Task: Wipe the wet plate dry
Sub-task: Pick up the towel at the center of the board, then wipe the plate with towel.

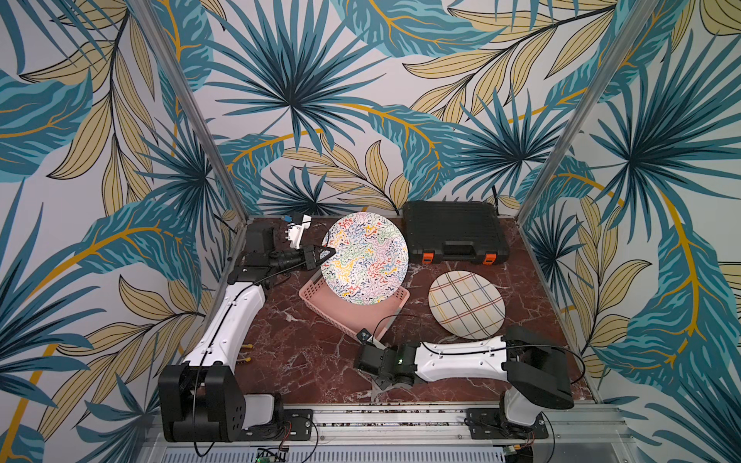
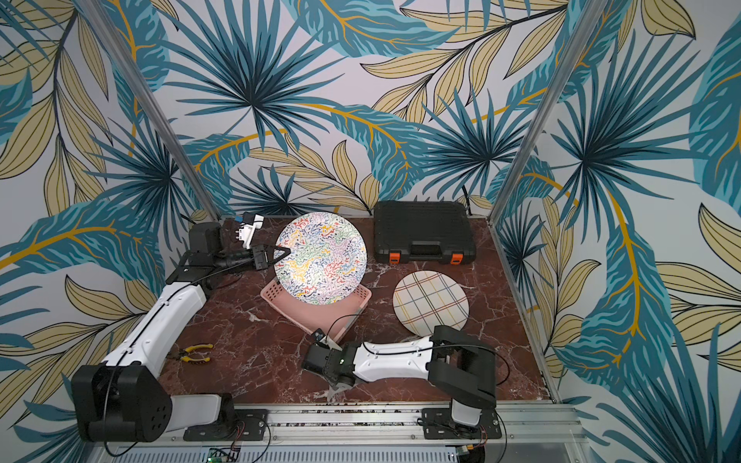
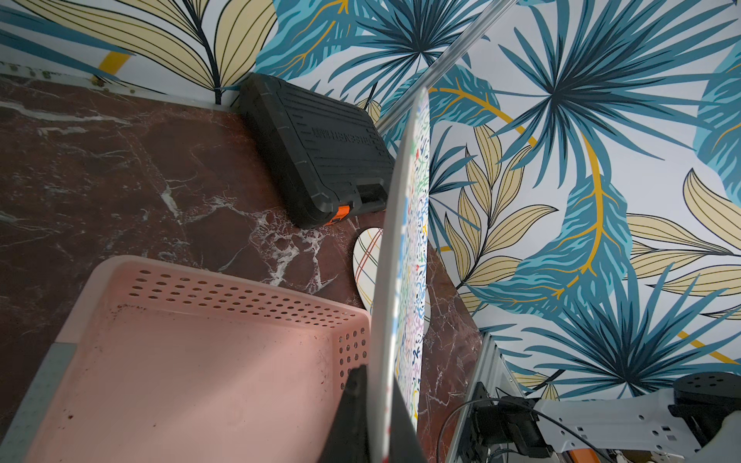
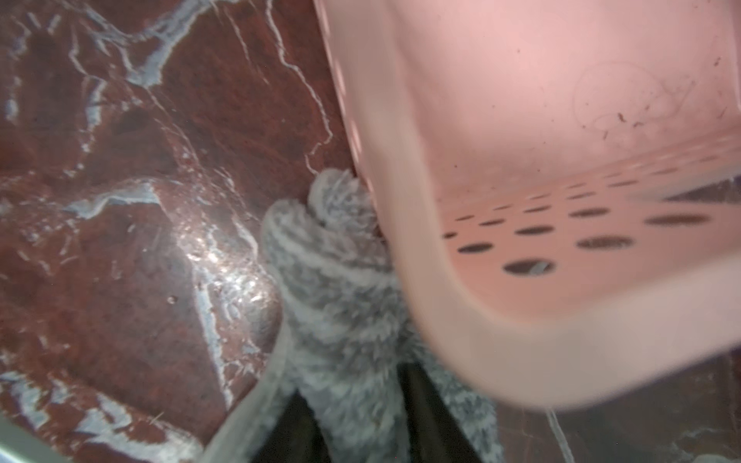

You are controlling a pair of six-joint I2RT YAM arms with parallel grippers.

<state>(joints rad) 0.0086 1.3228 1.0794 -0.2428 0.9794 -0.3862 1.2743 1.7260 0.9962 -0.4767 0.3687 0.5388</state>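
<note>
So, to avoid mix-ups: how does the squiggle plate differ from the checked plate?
The squiggle plate has multicoloured squiggles, the checked plate crossing lines. The squiggle plate is held tilted by the left gripper over the pink basket; the checked plate lies flat on the table. Both are round.

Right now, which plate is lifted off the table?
The squiggle-patterned plate, gripped at its rim by the left end effector and tilted up over the pink basket; the plaid plate lies flat on the table.
</note>
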